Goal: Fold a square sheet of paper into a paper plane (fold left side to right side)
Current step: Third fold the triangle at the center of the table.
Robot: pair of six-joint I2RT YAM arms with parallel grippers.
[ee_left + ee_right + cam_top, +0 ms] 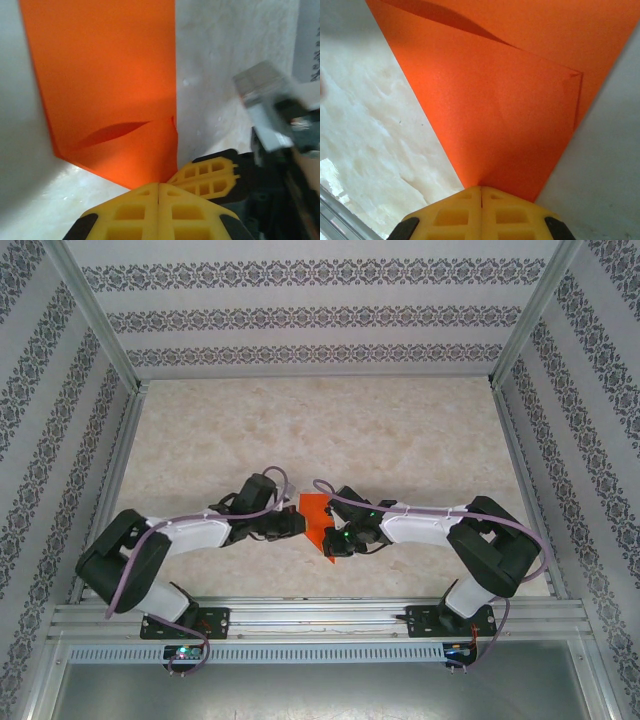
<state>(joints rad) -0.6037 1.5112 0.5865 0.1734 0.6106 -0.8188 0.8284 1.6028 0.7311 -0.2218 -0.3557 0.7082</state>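
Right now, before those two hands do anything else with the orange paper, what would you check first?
1. Grip of the left hand on the orange paper: ok, shut on it.
2. Grip of the right hand on the paper's pointed corner: ok, shut on it.
3. Paper layers lying flat together: not ok, a gap bulges between them.
4. Edges of the layers matched up: cannot tell.
5. Room between the two hands: not ok, they sit side by side, very close.
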